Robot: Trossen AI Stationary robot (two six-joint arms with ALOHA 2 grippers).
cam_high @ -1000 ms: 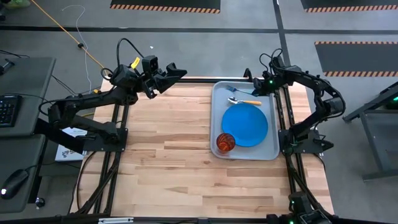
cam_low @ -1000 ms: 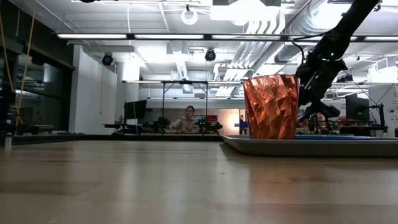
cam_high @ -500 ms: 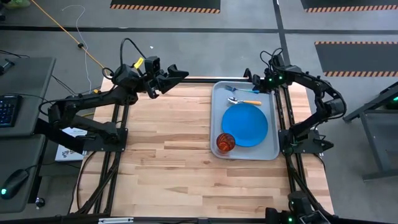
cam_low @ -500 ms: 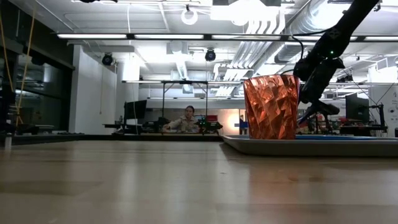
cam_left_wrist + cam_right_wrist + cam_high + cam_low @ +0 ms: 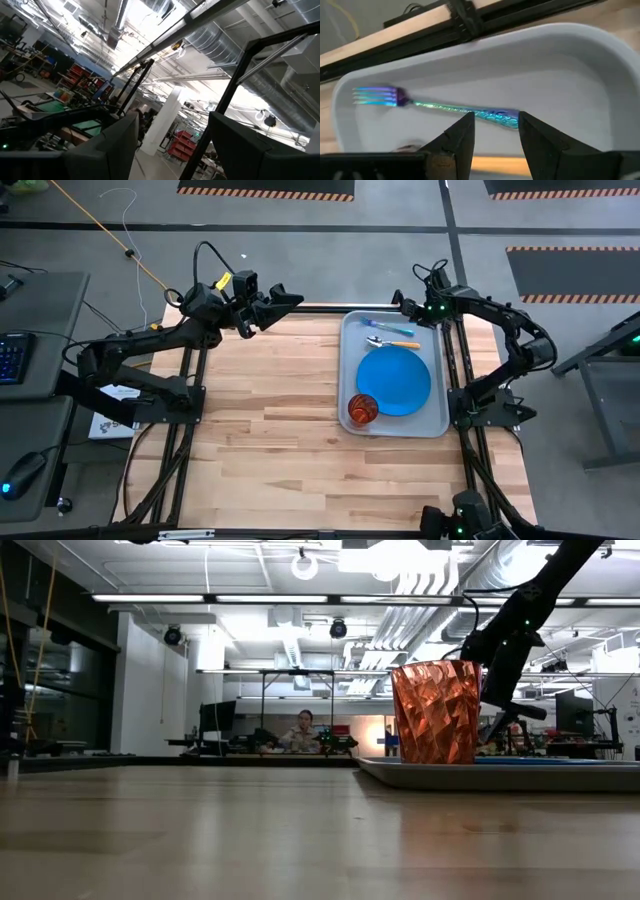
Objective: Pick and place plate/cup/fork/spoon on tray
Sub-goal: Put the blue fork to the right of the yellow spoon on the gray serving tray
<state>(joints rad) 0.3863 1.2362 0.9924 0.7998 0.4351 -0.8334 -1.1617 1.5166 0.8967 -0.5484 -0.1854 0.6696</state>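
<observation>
The grey tray point(image 5: 436, 412) lies at the table's right side. On it the blue plate point(image 5: 394, 380) lies flat in the middle, the red-orange cup point(image 5: 363, 409) stands upright at the near left corner, and the spoon point(image 5: 391, 342) and the fork point(image 5: 391, 328) lie flat at the far end. My right gripper point(image 5: 403, 307) hangs open above the tray's far rim, just beyond the fork's handle end point(image 5: 501, 116), touching nothing. My left gripper point(image 5: 288, 298) is open and empty at the table's far edge, pointing up into the room.
The cup point(image 5: 436, 712) and the tray's rim point(image 5: 500, 775) show in the low view, with my right arm point(image 5: 505, 660) behind them. Bare wooden tabletop point(image 5: 270, 410) spreads left of the tray. A person sits at a desk far off in the room point(image 5: 303, 730).
My right gripper has drawn back from the fork's handle end toward the table's far edge. The fork, spoon, plate and cup have stayed where they were on the tray.
</observation>
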